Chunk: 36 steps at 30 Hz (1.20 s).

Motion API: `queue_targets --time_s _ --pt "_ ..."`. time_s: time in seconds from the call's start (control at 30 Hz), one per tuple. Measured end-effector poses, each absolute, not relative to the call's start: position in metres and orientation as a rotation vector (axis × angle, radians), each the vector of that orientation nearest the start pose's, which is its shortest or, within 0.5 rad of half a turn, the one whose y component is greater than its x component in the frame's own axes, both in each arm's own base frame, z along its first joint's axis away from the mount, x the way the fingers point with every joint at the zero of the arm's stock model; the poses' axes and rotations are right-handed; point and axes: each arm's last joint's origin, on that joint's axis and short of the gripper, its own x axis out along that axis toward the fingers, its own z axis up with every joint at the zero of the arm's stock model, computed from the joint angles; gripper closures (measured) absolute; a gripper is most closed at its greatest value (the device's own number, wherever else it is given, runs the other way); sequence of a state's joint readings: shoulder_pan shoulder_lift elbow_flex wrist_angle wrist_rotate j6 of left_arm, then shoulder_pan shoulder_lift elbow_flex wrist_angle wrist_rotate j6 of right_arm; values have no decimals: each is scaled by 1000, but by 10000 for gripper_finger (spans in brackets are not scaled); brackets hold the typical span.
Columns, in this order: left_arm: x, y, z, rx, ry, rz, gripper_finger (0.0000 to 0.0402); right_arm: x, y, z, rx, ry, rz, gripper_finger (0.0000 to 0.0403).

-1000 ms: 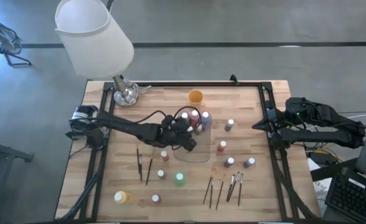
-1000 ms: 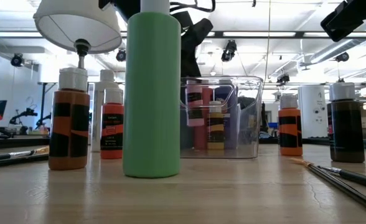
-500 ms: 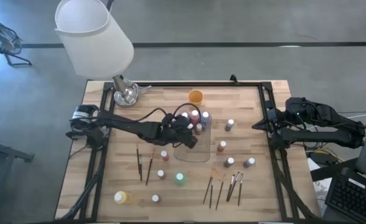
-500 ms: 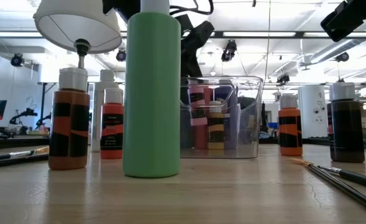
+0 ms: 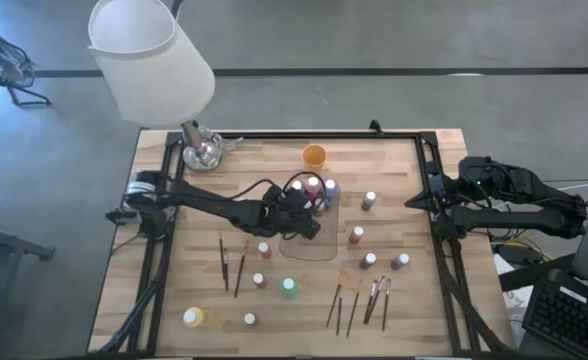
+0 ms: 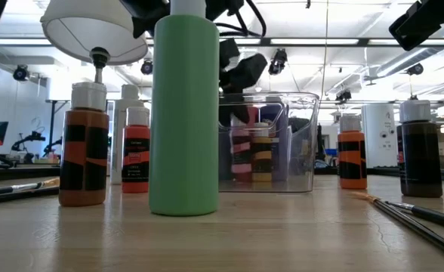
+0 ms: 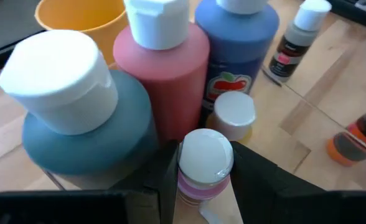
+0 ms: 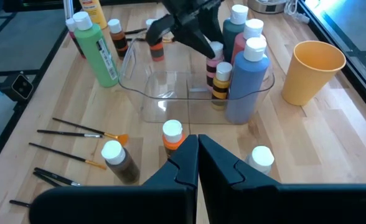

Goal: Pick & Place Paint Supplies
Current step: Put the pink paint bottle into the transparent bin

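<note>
Seen from above, the left gripper [image 5: 296,212] was reached across the pale wooden table [image 5: 404,300] to the clear rectangular plastic tray [image 5: 319,245], its fingers over the cluster of bottles standing at the tray's far end, near the small orange cup [image 5: 314,155]. The right gripper [image 5: 421,202] was parked at the table's right edge, well apart from the supplies. Loose paint bottles were scattered around the tray, among them a green bottle [image 5: 289,287] and a yellow bottle [image 5: 194,317], with thin dark paintbrushes [image 5: 231,265] on the left and dark-handled paintbrushes [image 5: 359,300] on the right. In the low view, the green bottle [image 6: 184,113] stood nearest, and the small pink-labelled bottle with a white cap [image 6: 240,151] was seen inside the tray [image 6: 301,143] beneath the dark left gripper [image 6: 241,79]. In the left wrist view, the left gripper [image 7: 203,168] was pinched on that pink-labelled bottle [image 7: 201,165], a finger pressed at each side, just beside a tall red bottle [image 7: 164,81], a blue bottle [image 7: 236,37] and a teal bottle [image 7: 86,130]. In the right wrist view, the right gripper [image 8: 198,155] was shown with its fingers pressed together, holding nothing, above the table.
</note>
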<state>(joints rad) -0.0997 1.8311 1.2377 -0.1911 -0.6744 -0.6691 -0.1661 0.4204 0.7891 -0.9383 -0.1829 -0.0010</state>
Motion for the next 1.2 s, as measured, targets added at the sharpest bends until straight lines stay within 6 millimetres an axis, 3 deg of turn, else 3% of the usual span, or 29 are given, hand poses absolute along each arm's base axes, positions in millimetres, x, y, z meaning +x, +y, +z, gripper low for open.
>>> queue_targets --time_s 0.27,1.2 --pt "394 -20 196 -325 519 763 274 67 -6 304 98 561 17 394" --pt "395 -11 196 -300 525 766 262 67 -6 304 98 561 17 394"
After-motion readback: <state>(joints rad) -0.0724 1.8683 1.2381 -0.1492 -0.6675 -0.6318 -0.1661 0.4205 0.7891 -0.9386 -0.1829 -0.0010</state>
